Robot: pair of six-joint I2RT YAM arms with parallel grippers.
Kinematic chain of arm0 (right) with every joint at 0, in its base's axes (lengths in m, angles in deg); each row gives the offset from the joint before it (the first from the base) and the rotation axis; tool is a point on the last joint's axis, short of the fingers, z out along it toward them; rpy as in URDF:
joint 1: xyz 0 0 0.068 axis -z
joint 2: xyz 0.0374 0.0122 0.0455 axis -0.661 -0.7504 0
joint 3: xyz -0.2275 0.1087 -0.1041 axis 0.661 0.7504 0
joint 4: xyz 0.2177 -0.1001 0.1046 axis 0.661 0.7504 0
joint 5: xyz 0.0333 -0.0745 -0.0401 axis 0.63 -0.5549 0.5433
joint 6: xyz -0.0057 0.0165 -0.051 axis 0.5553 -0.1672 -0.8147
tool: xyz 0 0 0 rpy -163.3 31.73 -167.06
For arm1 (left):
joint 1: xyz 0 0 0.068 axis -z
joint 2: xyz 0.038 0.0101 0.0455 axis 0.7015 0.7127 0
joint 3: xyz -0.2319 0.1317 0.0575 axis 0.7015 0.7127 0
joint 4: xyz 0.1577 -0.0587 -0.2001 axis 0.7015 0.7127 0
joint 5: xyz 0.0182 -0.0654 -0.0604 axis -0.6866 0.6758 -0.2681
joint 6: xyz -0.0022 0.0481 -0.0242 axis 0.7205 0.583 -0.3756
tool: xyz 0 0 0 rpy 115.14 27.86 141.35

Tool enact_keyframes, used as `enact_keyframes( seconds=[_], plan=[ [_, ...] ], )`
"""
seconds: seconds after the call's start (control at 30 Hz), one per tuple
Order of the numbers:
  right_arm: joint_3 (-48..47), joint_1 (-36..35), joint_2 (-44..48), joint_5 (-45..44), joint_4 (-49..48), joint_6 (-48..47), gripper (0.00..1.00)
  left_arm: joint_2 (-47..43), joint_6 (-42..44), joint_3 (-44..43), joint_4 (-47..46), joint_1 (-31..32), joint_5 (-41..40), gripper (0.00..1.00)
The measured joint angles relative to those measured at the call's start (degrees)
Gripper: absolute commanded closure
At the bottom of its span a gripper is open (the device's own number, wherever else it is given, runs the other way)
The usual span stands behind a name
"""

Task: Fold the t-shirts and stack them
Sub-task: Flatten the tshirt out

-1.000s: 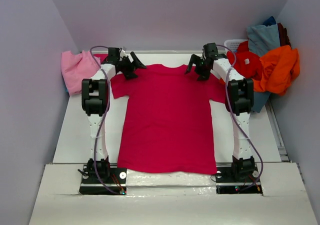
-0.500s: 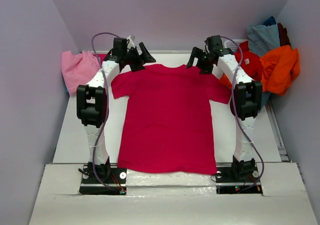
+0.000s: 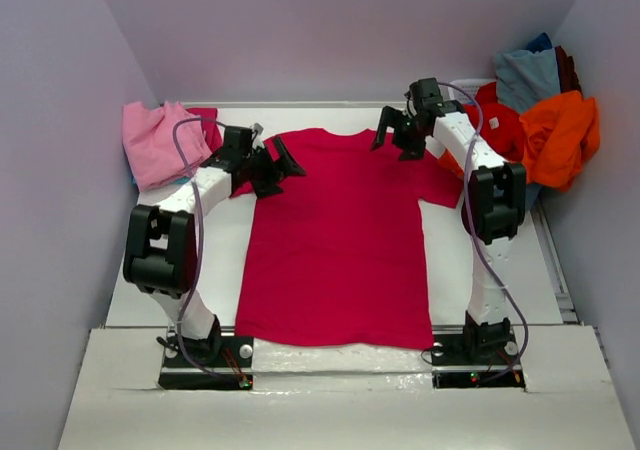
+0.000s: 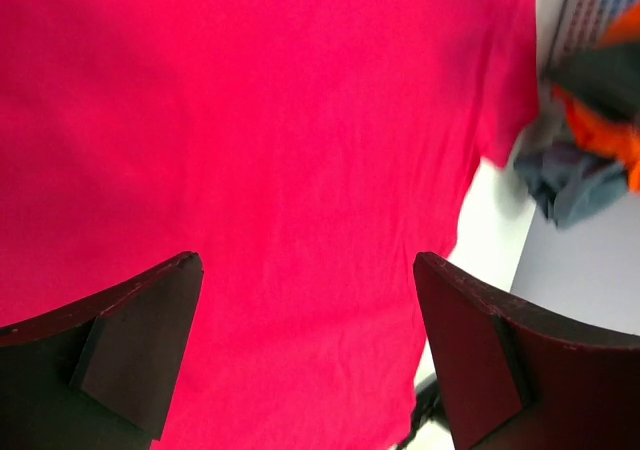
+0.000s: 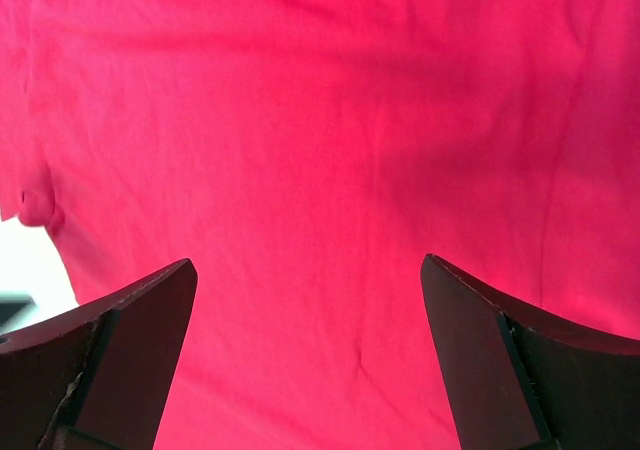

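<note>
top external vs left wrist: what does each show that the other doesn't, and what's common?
Top external only: the crimson t-shirt in full outline, spread flat; the pink t-shirt at the far left; the right claw, open over the shirt's far edge.
Left wrist only: a close look between the fingers of the left claw, which stand wide apart with nothing held and smooth fabric beneath.
Both: the crimson shirt, plus the orange t-shirt and grey-blue cloth of the pile on the right.
</note>
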Motion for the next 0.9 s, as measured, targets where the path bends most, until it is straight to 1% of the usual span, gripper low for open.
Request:
enact_keyframes(
  seconds=[0.13,0.23,0.3,0.4,0.47,0.6,0.9],
  plan=[
    [-6.2,-0.2,-5.6,0.9,0.3,-0.1,0.00,-8.8,-3.0,11.2,-5.2,5.4,0.0,0.01],
    [-7.8,-0.4,-8.1,2.1,0.3,0.1,0.00,-15.0,-5.0,17.7,-7.5,10.0,-0.2,0.01],
    [-8.6,-0.7,-9.1,2.5,0.3,0.2,0.00,-17.3,-6.2,20.2,-9.4,12.8,-0.5,0.01],
    [-12.5,-1.7,-12.6,3.2,0.0,0.2,0.00,-19.9,-8.2,24.3,-12.7,16.9,-1.1,0.01],
    [-14.4,-2.5,-14.5,3.7,-0.6,0.3,0.00,-21.7,-10.3,28.8,-15.3,20.3,-1.9,0.01],
    [-15.5,-3.9,-16.5,5.4,-2.1,1.1,0.00,-21.7,-13.5,34.6,-18.3,26.4,-2.7,0.01],
    [-20.1,-6.4,-20.7,8.3,-4.5,1.7,0.00,-17.5,-18.4,35.8,-25.1,35.5,-4.5,0.01]
  ],
)
